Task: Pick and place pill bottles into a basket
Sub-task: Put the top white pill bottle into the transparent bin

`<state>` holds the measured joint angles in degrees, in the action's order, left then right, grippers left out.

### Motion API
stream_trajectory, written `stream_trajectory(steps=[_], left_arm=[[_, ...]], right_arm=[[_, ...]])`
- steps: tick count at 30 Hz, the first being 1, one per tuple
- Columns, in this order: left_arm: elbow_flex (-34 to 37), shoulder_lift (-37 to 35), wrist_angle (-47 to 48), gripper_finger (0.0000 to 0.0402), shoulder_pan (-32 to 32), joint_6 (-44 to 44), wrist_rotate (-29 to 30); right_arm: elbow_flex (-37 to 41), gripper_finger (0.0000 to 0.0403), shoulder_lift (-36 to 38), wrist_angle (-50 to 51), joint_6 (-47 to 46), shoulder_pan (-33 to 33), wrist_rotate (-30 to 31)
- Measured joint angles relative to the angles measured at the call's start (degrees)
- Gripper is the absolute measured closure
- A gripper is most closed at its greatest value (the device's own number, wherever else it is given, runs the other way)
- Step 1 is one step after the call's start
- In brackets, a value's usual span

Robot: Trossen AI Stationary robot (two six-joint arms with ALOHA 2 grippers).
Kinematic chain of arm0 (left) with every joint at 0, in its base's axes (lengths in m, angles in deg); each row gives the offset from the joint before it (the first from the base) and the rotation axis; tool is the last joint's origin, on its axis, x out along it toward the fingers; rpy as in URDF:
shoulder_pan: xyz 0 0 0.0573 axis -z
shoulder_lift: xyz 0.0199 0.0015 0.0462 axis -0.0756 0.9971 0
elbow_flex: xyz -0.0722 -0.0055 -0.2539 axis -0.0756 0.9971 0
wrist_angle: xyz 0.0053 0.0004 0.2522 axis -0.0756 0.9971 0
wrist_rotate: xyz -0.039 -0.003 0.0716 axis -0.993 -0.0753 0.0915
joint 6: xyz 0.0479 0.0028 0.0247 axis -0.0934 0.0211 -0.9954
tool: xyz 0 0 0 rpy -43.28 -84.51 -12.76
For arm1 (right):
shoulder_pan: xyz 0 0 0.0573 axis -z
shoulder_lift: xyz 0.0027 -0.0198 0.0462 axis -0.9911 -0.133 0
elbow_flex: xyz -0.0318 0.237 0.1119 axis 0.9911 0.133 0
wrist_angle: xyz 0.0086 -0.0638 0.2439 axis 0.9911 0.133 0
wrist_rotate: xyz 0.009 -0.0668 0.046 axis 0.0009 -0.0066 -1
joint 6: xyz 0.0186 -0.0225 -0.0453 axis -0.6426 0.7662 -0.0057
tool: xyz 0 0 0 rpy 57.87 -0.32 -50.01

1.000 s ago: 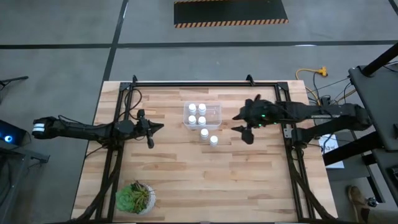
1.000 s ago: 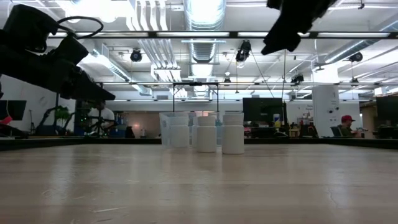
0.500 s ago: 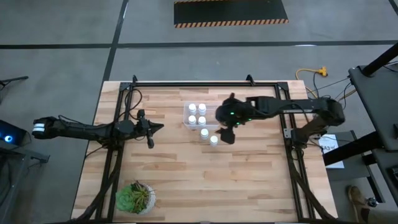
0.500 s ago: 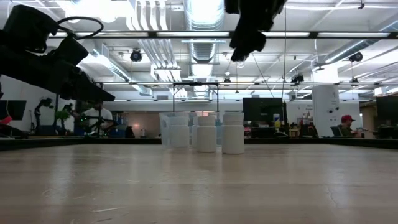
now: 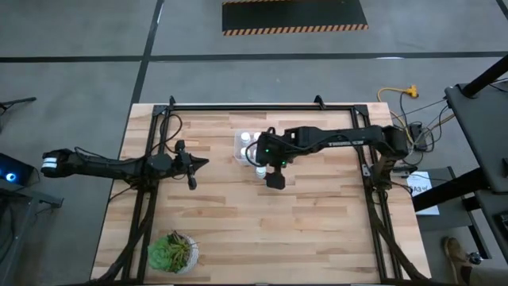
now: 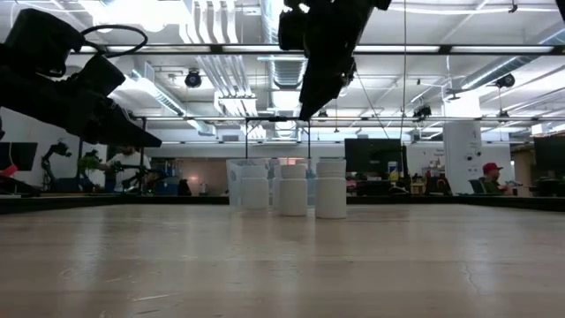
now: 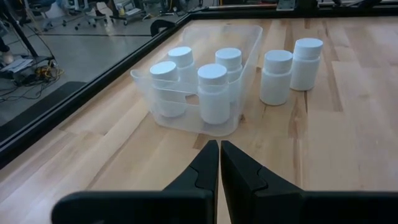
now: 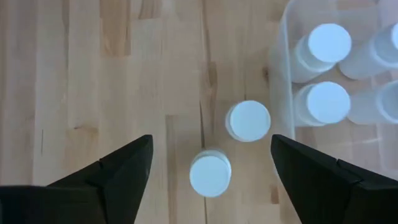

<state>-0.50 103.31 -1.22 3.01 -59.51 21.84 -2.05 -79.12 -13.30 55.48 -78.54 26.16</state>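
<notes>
The clear basket (image 7: 186,118) stands on the table's far middle with several white pill bottles (image 7: 213,92) upright in it. Two more pill bottles (image 8: 248,121) (image 8: 210,173) stand on the wood just outside its near side. My right gripper (image 8: 211,149) hangs open above these two, pointing steeply down, one finger on either side of them and well clear. In the high view the right arm covers most of the basket (image 5: 237,146). My left gripper (image 7: 219,149) is shut, level above the table, left of the basket.
A green potted plant (image 5: 172,253) stands at the table's near left corner. Black frame rails (image 5: 151,199) run along the table's left, right and far sides. Bare wood lies on the near side of the bottles.
My right gripper has travelled from the table's right side toward the left, coming over the two loose bottles beside the basket. It has sunk a little and tipped further downward. Bottles and basket have stayed where they were.
</notes>
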Motion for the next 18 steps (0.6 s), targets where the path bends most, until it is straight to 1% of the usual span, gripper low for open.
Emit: stream_trajectory(steps=[8,18], left_arm=[[0.0,1.3,0.0,0.0402,0.0,0.0,0.0],[0.1,6.7,-1.9,0.0402,0.0,0.1,0.0]], right_arm=[[0.0,0.0087,-2.9,0.0,-0.2,0.0,-1.4],[0.0,0.0087,-4.5,-1.5,0.4,1.1,-1.6]])
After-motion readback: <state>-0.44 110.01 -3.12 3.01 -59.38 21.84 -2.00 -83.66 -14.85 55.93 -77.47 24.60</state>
